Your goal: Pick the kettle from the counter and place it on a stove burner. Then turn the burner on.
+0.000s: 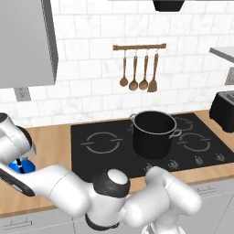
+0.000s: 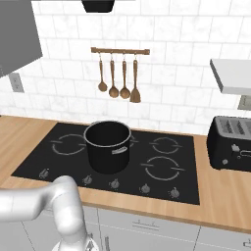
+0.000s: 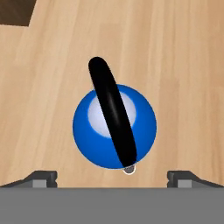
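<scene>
- Left base view: the small bright blue cone-shaped kettle [image 1: 23,166] sat on the light-brown wood-grain counter [image 1: 50,141], left of the glossy black cooktop [image 1: 114,155], half hidden by the arm.
- Right base view: the big black pot [image 2: 108,146] stood just right of the left burner; a clash was possible.
- Hand view: the gripper [image 3: 112,177] hung wide open above the kettle, its thin black handle [image 3: 113,114] running diagonally; jaws could have slipped off it.

Glossy white rounded arm [image 1: 68,192] segments joined by dark joints.
</scene>
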